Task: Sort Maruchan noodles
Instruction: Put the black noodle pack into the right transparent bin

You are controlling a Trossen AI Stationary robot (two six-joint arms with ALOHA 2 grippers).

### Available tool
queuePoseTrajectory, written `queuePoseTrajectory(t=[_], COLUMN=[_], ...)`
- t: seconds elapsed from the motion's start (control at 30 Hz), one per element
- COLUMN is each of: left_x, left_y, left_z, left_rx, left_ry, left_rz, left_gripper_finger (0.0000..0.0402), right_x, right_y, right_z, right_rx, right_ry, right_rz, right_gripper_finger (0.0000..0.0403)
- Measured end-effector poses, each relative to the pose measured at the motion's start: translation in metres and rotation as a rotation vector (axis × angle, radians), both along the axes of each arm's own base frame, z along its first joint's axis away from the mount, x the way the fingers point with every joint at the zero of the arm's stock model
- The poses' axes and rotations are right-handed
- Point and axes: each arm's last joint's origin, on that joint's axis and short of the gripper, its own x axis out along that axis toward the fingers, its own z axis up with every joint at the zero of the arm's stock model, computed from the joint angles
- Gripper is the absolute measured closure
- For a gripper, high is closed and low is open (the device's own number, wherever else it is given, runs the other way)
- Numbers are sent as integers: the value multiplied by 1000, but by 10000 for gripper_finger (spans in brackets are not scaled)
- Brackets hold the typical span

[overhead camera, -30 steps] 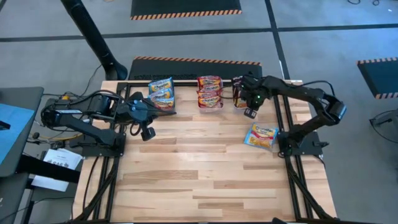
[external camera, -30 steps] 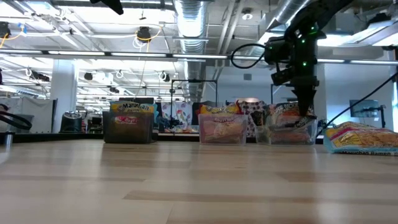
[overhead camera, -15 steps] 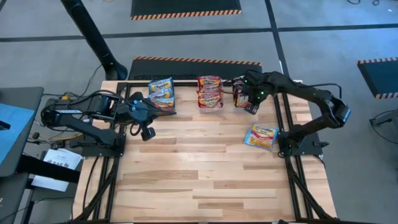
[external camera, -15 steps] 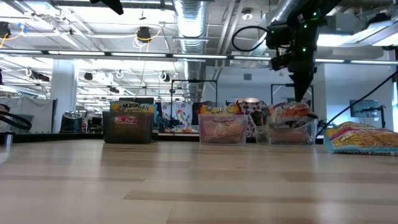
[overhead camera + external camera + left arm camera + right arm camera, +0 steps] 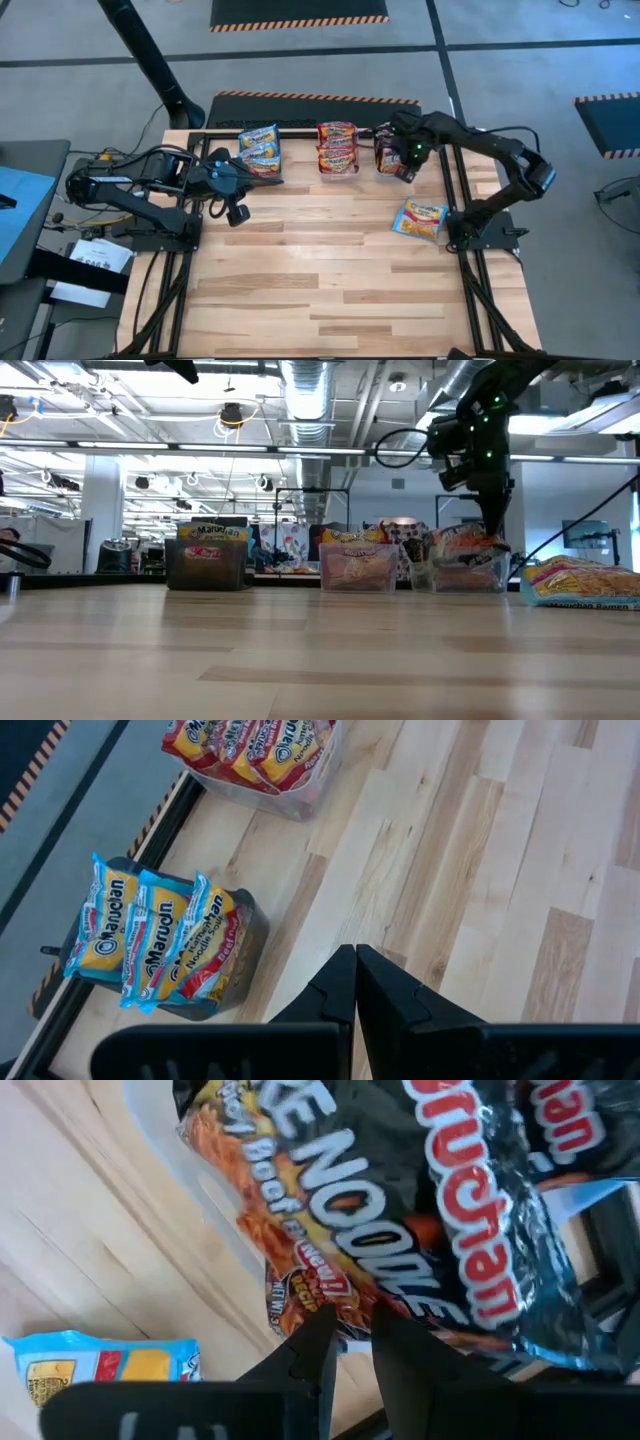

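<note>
Three bins stand along the table's far edge. A black bin (image 5: 260, 150) holds light blue/yellow packets, a clear bin (image 5: 337, 148) holds red/orange ones, and a clear bin (image 5: 387, 155) holds black/red ones. One light blue/yellow packet (image 5: 420, 218) lies flat on the table near the right edge. My right gripper (image 5: 402, 168) is over the black/red bin, nearly shut on a black/red packet (image 5: 400, 1230). My left gripper (image 5: 238, 213) is shut above bare table, just nearer than the black bin. My right gripper pinches the black/red packet by its edge (image 5: 350, 1315) between the two fingertips, with only a narrow gap between them. It comes from above, pointing down into the bin, as the low view (image 5: 493, 535) shows. The packet rests tilted on the other packets in the clear bin.
A black frame rail (image 5: 300, 130) runs behind the bins, and side rails run down both table edges. Open wooden tabletop (image 5: 320, 270) stretches from the bins to the near edge. The left arm's body lies over the table's left side.
My right gripper rose from the black/red bin and moved a little toward the far edge. It then came back down to the bin's top. The left arm kept still.
</note>
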Motion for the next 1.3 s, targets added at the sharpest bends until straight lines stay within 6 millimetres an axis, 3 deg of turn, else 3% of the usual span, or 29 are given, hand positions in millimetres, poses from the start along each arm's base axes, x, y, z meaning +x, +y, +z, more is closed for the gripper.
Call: queuePoseTrajectory(t=[0.3,0.53,0.83,1.1,1.3], left_x=[0,0,0,0,0], left_y=[0,0,0,0,0], left_z=[0,0,0,0,0], left_rx=[1,3,3,3,3], left_ry=[1,2,2,2,2], left_rz=[-1,-4,-4,-4,-4], left_gripper_finger=[401,401,401,401,401], right_x=[9,15,12,15,18], right_y=[-8,-15,-2,12,18], right_z=[-20,-26,-26,-10,10], right_rx=[45,-26,70,18,-49], right_ry=[50,51,116,87,-46], right_rz=[-9,-65,-30,-12,-30], right_gripper_finger=[312,312,312,312,312])
